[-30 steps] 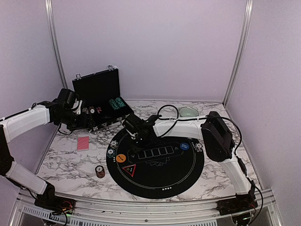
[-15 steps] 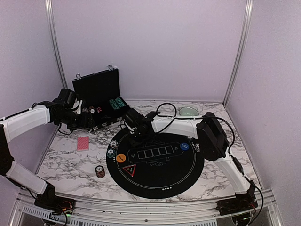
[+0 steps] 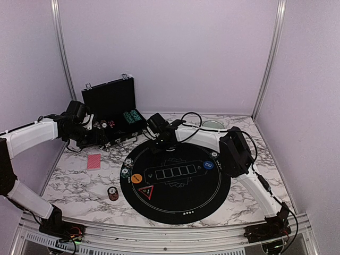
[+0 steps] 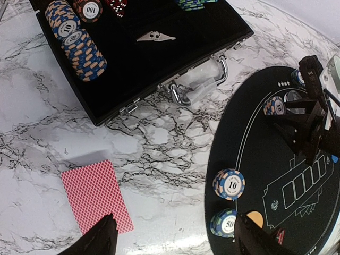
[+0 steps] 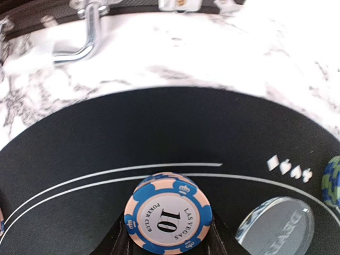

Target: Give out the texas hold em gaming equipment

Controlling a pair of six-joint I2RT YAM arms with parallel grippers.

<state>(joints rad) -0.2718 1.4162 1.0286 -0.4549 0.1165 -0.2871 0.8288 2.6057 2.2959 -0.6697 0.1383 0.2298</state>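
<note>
My right gripper [image 3: 158, 142] is shut on a small blue-and-peach "10" chip stack [image 5: 168, 218], low over the far left edge of the round black mat [image 3: 180, 196]. The stack also shows in the left wrist view [image 4: 274, 105]. A clear dealer disc [image 5: 276, 229] lies just right of it. My left gripper [image 4: 175, 241] is open and empty over the marble, between a pinkish-red card [image 4: 95, 196] and two chip stacks [image 4: 229, 184] on the mat's left rim. An orange disc [image 3: 136, 178] and a blue disc [image 3: 208, 165] lie on the mat. One chip stack [image 3: 112, 193] stands on the marble.
The open black case [image 4: 159, 58] with rows of chips [image 4: 77, 40] stands at the back left, its metal handle [image 5: 79, 37] close to the mat's edge. A pale green bowl [image 3: 213, 125] sits at the back behind the right arm's cable.
My right gripper has moved away from the arms' bases to the mat's far edge, carrying the chip stack. The left arm has barely moved.
</note>
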